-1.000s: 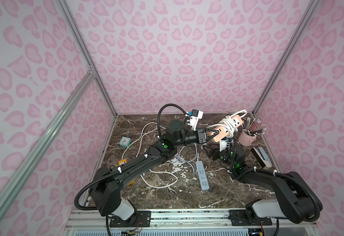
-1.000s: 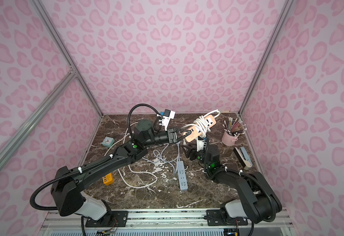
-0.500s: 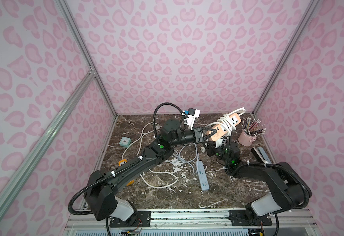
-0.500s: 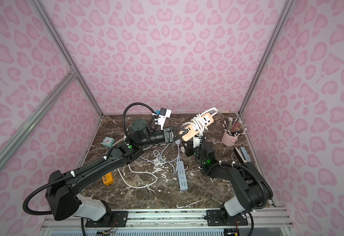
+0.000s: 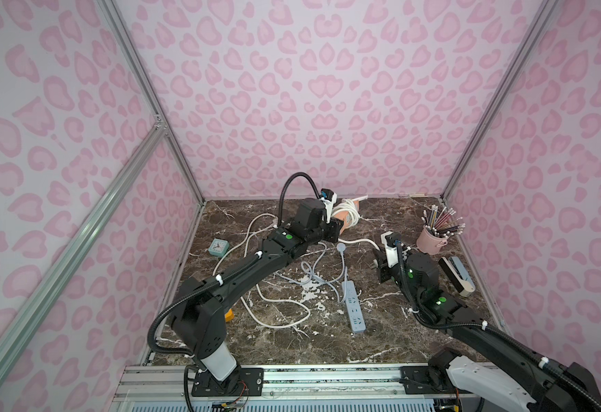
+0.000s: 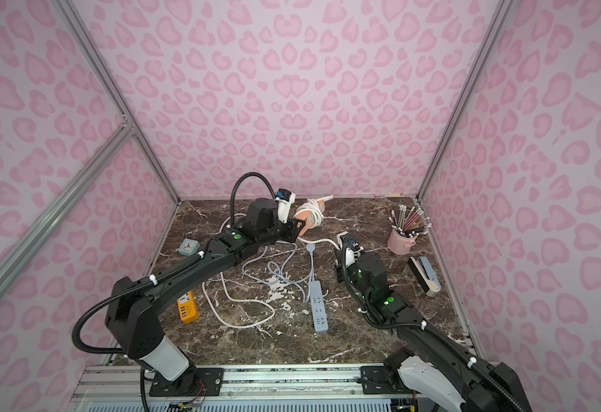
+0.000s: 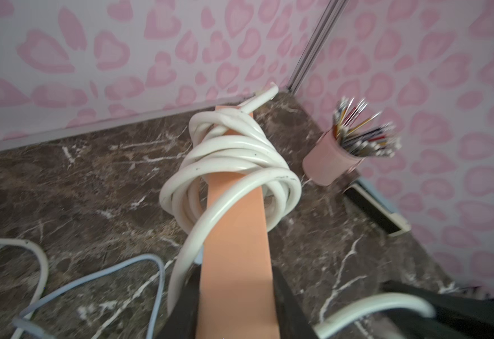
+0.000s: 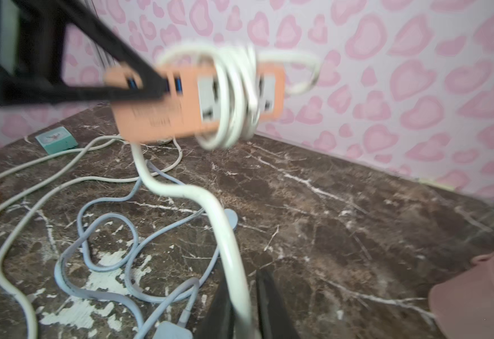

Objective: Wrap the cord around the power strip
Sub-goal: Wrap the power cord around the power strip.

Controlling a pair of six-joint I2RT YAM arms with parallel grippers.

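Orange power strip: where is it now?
In a top view the orange power strip is off the table near the back wall's middle, clamped in the left gripper with white cord coiled round it; the pink pencil cup stands to its right.

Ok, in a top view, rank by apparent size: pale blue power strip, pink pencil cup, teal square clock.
Tied: pale blue power strip and pink pencil cup, too close to rank; strip longer, cup wider, farther back.
Smallest: teal square clock.
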